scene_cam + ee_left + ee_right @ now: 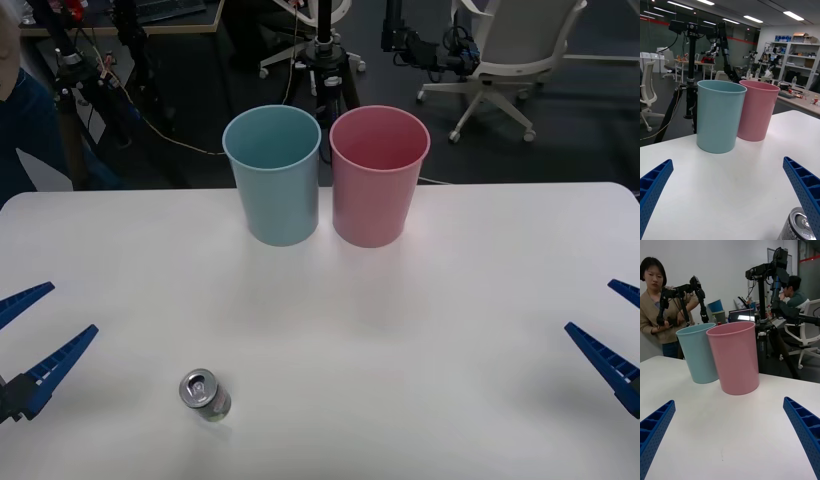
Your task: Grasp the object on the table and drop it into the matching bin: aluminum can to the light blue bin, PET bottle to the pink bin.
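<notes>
I'm seeing the left gripper (28, 340) hovering spread wide at the left edge of the large white table (450, 330), right gripper (618, 335) doing likewise at the right edge. Small silver-topped aluminum can (205, 394) is standing near the front edge, just beside the left gripper. Light blue plastic bin (273, 175) and pink plastic bin (378, 175) are sitting side by side at the far edge.

The small drink can (205, 394) has a shiny bare-metal silver top. The tapered light blue plastic bin (273, 177) and tapered pink plastic bin (378, 176) look smooth and matt, as does the large white tabletop (420, 340).
</notes>
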